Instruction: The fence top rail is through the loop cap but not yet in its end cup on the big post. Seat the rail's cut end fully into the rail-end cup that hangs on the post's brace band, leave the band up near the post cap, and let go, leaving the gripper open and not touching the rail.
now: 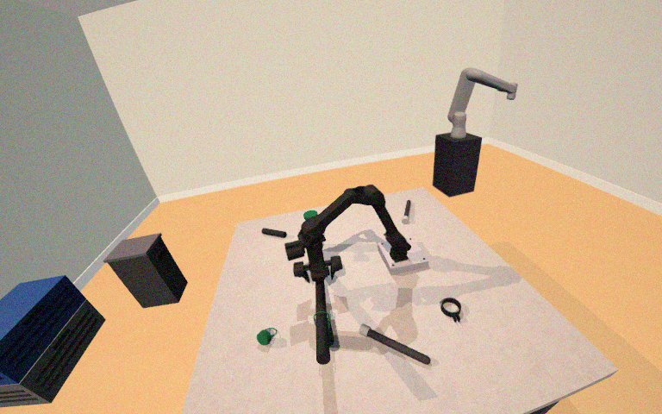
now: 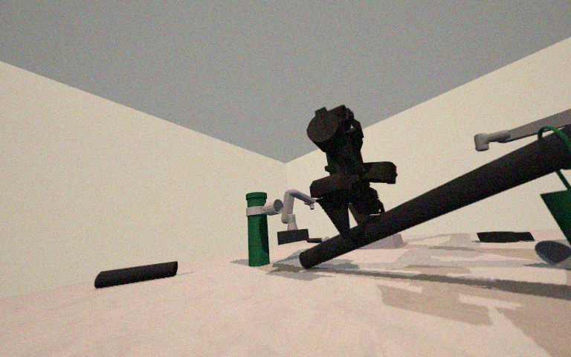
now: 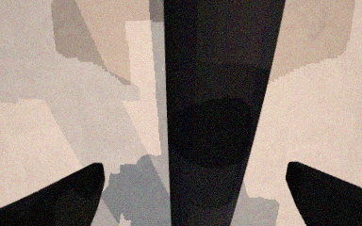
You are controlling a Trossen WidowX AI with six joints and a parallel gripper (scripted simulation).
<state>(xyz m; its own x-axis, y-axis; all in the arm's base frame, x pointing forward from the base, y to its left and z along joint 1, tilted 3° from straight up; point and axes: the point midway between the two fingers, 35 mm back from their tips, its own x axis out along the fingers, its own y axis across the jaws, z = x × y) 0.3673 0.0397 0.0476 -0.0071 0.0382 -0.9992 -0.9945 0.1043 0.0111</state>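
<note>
The black rail (image 1: 321, 341) (image 2: 454, 189) (image 3: 219, 47) slopes through the green loop (image 2: 552, 127) of the cap on a small green post (image 2: 557, 210). Its low end is at the table, short of the big green post (image 2: 258, 244). The light brace band (image 2: 253, 211) sits just under the post cap (image 2: 256, 195) (image 1: 310, 213), and the rail-end cup (image 2: 274, 207) on it is empty, above the rail's low end. My gripper (image 1: 319, 279) (image 2: 358, 231) (image 3: 196, 171) is open and points down astride the rail near its low end, with gaps on both sides in the wrist view. The far finger is partly hidden.
A short black rod (image 1: 274, 233) (image 2: 137, 274) lies beyond the big post. A light-ended black rod (image 1: 397, 345), a black ring clamp (image 1: 450, 307) and a green loop cap (image 1: 264, 336) lie on the table. Another light-ended rod (image 1: 407, 210) lies behind my arm's base (image 1: 409, 266).
</note>
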